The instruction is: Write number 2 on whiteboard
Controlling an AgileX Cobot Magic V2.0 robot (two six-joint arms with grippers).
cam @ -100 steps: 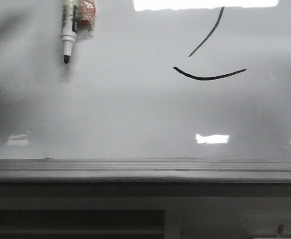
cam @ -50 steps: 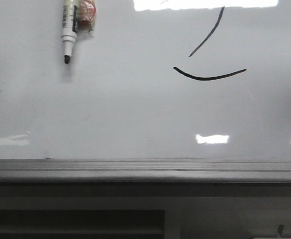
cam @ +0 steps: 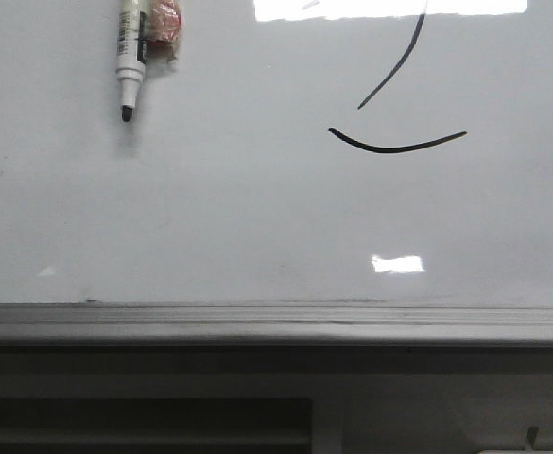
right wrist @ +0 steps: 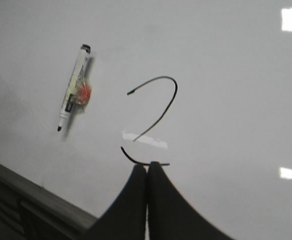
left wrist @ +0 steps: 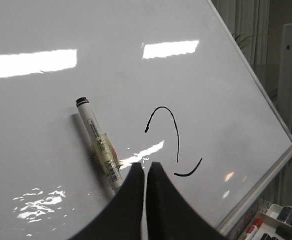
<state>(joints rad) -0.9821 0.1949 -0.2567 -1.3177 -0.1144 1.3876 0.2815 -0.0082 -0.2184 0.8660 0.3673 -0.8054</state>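
Plainly, both pincers are clenched on nothing. In the left wrist view the left gripper [left wrist: 146, 170] shows as two dark fingers pressed together at the lower middle of the frame, with only a thin slit between them and no object in it. The right gripper [right wrist: 146, 170] looks the same in its own view, fingers closed against each other at the bottom centre, hovering above the board rather than touching anything I can make out.

Just beyond the left gripper's tips lies the marker pen [left wrist: 100, 146], flat against the whiteboard [left wrist: 41, 110], uncapped, with a patch of tape and something reddish on its barrel. In the front view it sits at the upper left of the frame [cam: 131, 59], tip pointing down, well apart from the writing.

The number 2 [right wrist: 153, 117] sits at the middle of the right wrist frame: a hooked top, a slanted stroke, and a shallow curved base. The base does not quite meet the slanted line; a small gap shows. In the front view only its lower part appears at the upper right.

Judging from this, the writing looks done, the pen is set down, and little seems left beyond pulling the arms away.
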